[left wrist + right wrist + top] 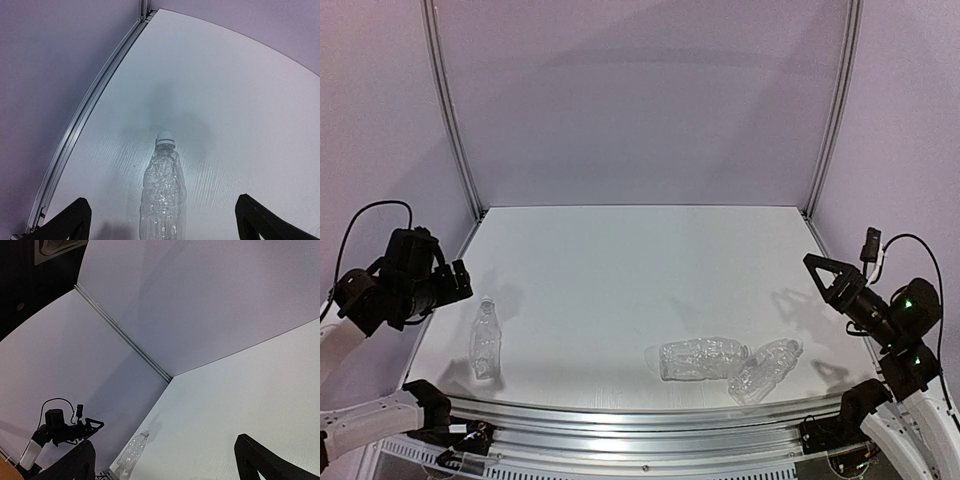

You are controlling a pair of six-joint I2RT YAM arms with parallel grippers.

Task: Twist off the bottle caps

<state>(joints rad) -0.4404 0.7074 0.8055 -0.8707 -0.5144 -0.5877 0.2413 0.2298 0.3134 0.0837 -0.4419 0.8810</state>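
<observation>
Clear crinkled plastic, three bottles on the white counter (620, 260). Top external: left bottle (485, 342) at lower left, apparently lying flat, its cap (487, 300) pointing up-frame. The middle bottle (705, 358) and right bottle (767, 368) lie at lower right, touching or very nearly; their caps are too small to confirm. The left pincer (463, 282) hovers at the left edge just beside the left bottle, jaws spread wide, empty. The right pincer (817, 275) hangs at the right edge, jaws also spread, empty, above the right-hand pair. Left wrist: the left bottle (162, 195) is centred between both fingers (70, 222), white cap (165, 137) at mid-frame, seated on the neck. Right wrist: mostly wall and counter; only the left bottle (132, 447) and the left arm (60, 430) show at lower left, and the nearer pair are out of frame. Risks, judged: thin walls may buckle under a clamp. A bottle held too loosely would spin with its cap. A rounded body may roll on contact. Reaching for one of the touching pair could nudge the other.
</observation>
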